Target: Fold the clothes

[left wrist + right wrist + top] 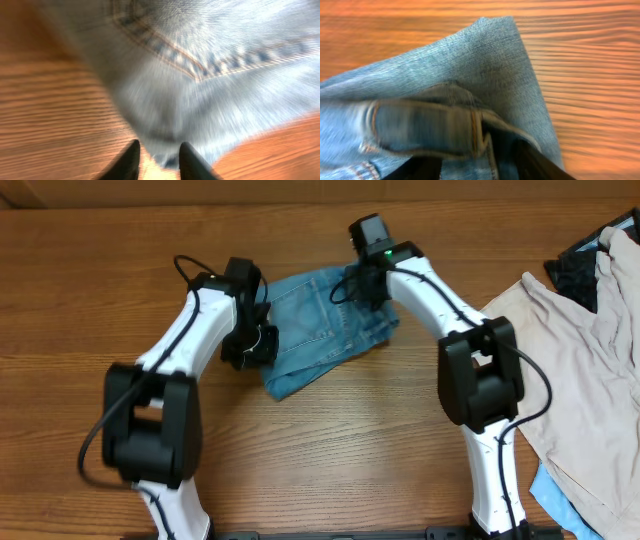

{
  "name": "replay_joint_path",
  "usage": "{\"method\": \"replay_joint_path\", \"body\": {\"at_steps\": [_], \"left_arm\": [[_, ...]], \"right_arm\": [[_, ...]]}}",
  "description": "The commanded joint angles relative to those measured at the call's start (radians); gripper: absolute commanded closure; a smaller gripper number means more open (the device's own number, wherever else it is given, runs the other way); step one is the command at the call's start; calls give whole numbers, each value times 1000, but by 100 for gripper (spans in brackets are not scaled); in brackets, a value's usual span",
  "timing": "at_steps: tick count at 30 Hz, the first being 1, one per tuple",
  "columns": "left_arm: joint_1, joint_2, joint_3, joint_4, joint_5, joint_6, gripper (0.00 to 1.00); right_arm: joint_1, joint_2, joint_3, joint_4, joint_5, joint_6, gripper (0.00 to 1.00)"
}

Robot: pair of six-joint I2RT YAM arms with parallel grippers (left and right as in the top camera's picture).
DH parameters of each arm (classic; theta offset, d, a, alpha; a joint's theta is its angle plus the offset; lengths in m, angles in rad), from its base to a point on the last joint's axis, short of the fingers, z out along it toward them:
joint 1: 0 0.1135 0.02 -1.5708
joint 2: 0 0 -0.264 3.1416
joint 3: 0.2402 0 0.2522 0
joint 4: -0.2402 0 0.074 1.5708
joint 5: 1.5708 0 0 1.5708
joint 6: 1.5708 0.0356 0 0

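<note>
The jeans (pixel 325 325) are seen folded into a compact, skewed bundle on the wooden table (pixel 330 445), a little behind its middle and between the two arms. A curved line of pocket stitching is visible on the upper face of the bundle.

The left gripper (pixel 252 340) is placed at the left edge of the bundle. In the left wrist view its two dark fingers (pixel 131 161) are held apart with a narrow gap. The rounded edge of the denim is found just ahead of the tips and reaches down into the mouth of that gap. The picture is blurred, and no pinch on the cloth can be made out.

The right gripper (pixel 366 280) is placed at the far right corner of the bundle. In the right wrist view its fingers (pixel 542 165) are spread wide, and a thick seamed band of the denim, with orange stitching, is laid between them. A single corner of the cloth is spread flat on the wood beyond the tips.

Well apart from the jeans, at the right edge of the table, a beige garment (pixel 560 360) is heaped. A dark patterned cloth (pixel 572 270) lies behind it and a blue cloth (pixel 553 492) at its near side.
</note>
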Motion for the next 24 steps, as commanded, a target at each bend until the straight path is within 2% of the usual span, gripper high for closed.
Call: {"method": "replay_joint_path", "body": {"at_steps": [1, 5, 8, 12, 15, 18, 20, 24], "left_arm": [[-3, -145, 2, 65, -98, 25, 53], [22, -197, 3, 245, -188, 25, 42], [45, -187, 4, 405, -187, 38, 44], [64, -137, 4, 594, -187, 103, 45], [70, -71, 11, 649, -185, 103, 51], [75, 11, 35, 654, -183, 105, 51], [82, 69, 57, 653, -178, 108, 55], [90, 153, 101, 629, -164, 108, 55]], "right_arm": [[-74, -155, 50, -11, 106, 3, 46], [-74, -275, 50, -99, 105, 3, 45], [-72, -328, 50, -216, 47, 4, 46], [-72, -332, 42, -356, -143, 3, 46], [-67, -331, 4, -408, -259, 3, 46], [-52, -331, -58, -418, -326, 3, 46], [-34, -331, -109, -402, -338, 0, 46], [0, -330, -241, -304, -340, 0, 46]]}}
